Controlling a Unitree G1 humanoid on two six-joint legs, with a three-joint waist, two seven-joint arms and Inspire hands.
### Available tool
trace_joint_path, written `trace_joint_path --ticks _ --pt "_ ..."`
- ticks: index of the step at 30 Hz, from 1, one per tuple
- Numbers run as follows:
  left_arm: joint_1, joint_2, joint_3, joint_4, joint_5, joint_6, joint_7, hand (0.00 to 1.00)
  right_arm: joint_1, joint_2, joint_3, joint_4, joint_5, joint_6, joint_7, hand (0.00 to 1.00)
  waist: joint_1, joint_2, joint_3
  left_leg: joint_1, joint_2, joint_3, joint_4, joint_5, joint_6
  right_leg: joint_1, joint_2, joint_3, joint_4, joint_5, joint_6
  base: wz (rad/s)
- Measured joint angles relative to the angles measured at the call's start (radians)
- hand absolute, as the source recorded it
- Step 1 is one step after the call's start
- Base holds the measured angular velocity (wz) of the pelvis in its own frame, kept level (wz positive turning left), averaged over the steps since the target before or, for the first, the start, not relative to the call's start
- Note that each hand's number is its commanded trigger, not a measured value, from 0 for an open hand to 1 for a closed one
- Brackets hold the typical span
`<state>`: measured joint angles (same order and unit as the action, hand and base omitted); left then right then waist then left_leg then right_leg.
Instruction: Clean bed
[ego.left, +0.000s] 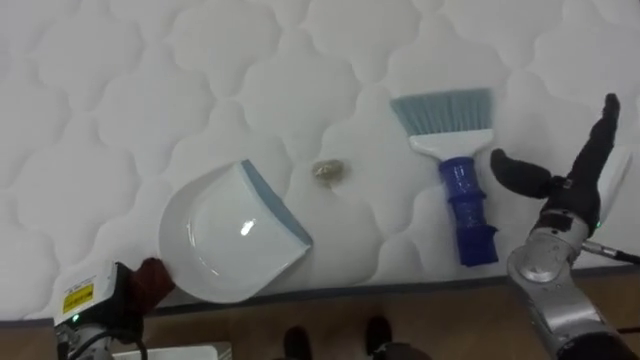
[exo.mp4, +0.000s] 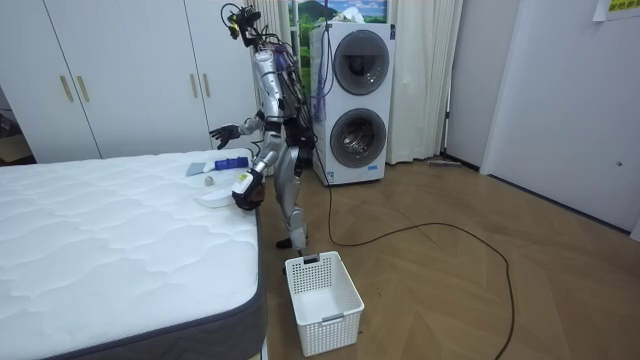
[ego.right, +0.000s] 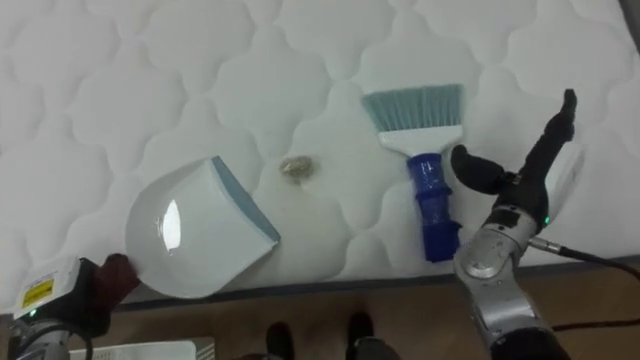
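On the white quilted mattress (ego.left: 120, 90) lies a white dustpan (ego.left: 225, 240) with a grey-blue lip, close to the near edge. A small crumpled beige scrap (ego.left: 328, 172) rests just right of the lip. Further right lies a brush (ego.left: 465, 200) with a blue handle, its pale blue bristles pointing away from me. My right hand (ego.left: 570, 190) hovers right of the handle, open, fingers straight and thumb stretched toward it without touching. At the dustpan's lower left rim is my left hand (ego.left: 150, 282), where I cannot see how the fingers stand.
I stand at the bed's side near its corner. A white laundry basket (exo.mp4: 322, 290) sits on the wooden floor to my left. Stacked washing machines (exo.mp4: 357, 140) and a wardrobe (exo.mp4: 120, 70) line the far wall. The mattress edge runs just before my feet.
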<state>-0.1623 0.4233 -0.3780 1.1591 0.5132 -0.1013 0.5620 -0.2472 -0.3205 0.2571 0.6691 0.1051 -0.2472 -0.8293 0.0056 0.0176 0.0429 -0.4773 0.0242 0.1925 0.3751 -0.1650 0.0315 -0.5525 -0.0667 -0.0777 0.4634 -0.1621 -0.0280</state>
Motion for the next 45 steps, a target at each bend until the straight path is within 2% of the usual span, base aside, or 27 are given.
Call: trace_joint_path --ticks 1,4,9,19,32,38,45 --pt "-0.003 0.000 0.000 0.000 0.000 0.000 0.006 1.00 -0.001 0.000 0.004 0.018 0.000 0.002 0.011 0.00 0.005 0.001 0.0024 -0.001 0.000 -0.001 -0.001 0.000 0.000 0.000 0.000 -0.001 0.000 0.000 0.000 0.00" --pt "-0.010 0.000 0.000 0.000 0.000 0.007 0.019 1.00 -0.003 0.001 0.008 0.049 0.006 0.021 0.041 0.00 0.011 0.001 0.0030 -0.004 -0.001 -0.006 -0.002 0.000 0.000 -0.002 -0.001 -0.005 -0.001 -0.002 0.000 0.03" --pt "-0.038 0.000 0.000 -0.001 0.010 0.017 0.019 1.00 -0.010 0.000 0.015 0.084 0.012 0.032 0.081 0.00 0.030 0.001 0.0029 -0.016 -0.001 -0.007 0.005 0.000 0.000 -0.011 -0.002 -0.009 0.001 -0.003 -0.001 0.01" --pt "-0.047 0.000 0.003 -0.016 0.023 0.038 0.016 1.00 -0.012 0.000 0.042 0.098 0.010 0.068 0.176 0.00 0.030 0.002 0.0032 -0.018 -0.001 -0.007 0.014 -0.001 0.002 -0.012 -0.006 -0.014 0.005 -0.005 0.000 0.00" --pt "-0.047 0.000 0.003 -0.037 0.050 0.057 0.016 1.00 -0.012 0.000 0.044 0.141 0.008 0.075 0.279 0.00 0.030 0.009 0.0036 -0.018 -0.003 -0.006 0.023 -0.002 0.002 -0.012 -0.020 -0.039 0.031 -0.010 -0.003 0.00" --pt "-0.042 0.000 0.004 -0.037 0.050 0.067 0.016 1.00 -0.008 -0.001 0.045 0.151 0.008 0.096 0.311 0.00 0.031 0.012 0.0026 -0.017 -0.003 -0.004 0.027 -0.002 0.002 -0.014 -0.020 -0.039 0.037 -0.011 -0.004 0.00" --pt "-0.036 0.000 0.004 -0.039 0.050 0.074 0.016 1.00 -0.007 -0.004 0.068 0.230 -0.018 0.095 0.349 0.00 0.029 0.013 0.0021 -0.004 -0.003 -0.005 0.022 -0.002 0.002 0.004 -0.020 -0.046 0.027 -0.011 -0.004 0.01"
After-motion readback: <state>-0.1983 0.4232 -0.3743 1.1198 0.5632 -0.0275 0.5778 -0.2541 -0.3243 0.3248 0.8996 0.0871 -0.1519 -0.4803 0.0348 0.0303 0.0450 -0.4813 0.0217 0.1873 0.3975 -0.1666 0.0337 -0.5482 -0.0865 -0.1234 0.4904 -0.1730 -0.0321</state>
